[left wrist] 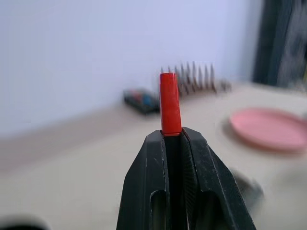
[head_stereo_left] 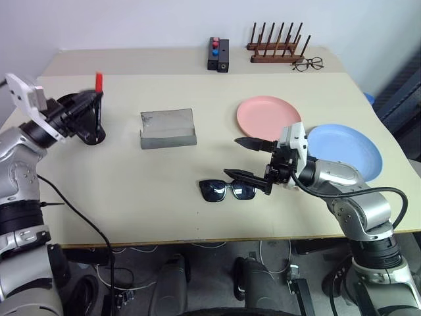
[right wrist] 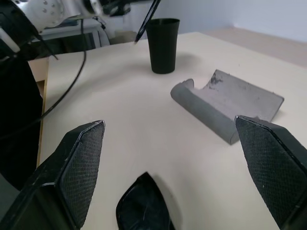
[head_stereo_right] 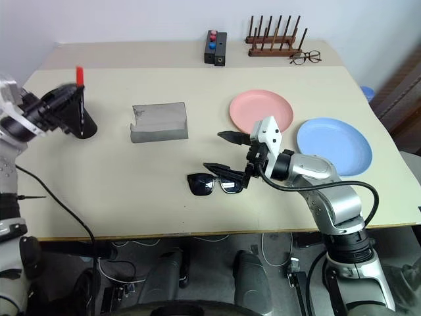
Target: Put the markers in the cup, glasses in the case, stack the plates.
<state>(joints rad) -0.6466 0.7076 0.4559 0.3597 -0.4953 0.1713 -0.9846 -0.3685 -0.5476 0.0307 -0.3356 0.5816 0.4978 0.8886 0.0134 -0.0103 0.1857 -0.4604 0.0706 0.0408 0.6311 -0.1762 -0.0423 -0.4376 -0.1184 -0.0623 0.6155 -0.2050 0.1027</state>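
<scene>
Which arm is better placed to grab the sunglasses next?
Right. The right gripper hangs open just beside the sunglasses, fingers pointing past them. The left gripper is across the table, shut on the red-capped marker over the cup, so it is likely busy.

A red-capped marker (head_stereo_left: 99,99) stands upright above the black cup (right wrist: 162,45) at the tabletop's left. The grey case (head_stereo_left: 168,128) lies open mid-table, black sunglasses (head_stereo_left: 227,190) in front of it. Pink plate (head_stereo_left: 268,117) and blue plate (head_stereo_left: 347,152) sit side by side, unstacked.
</scene>
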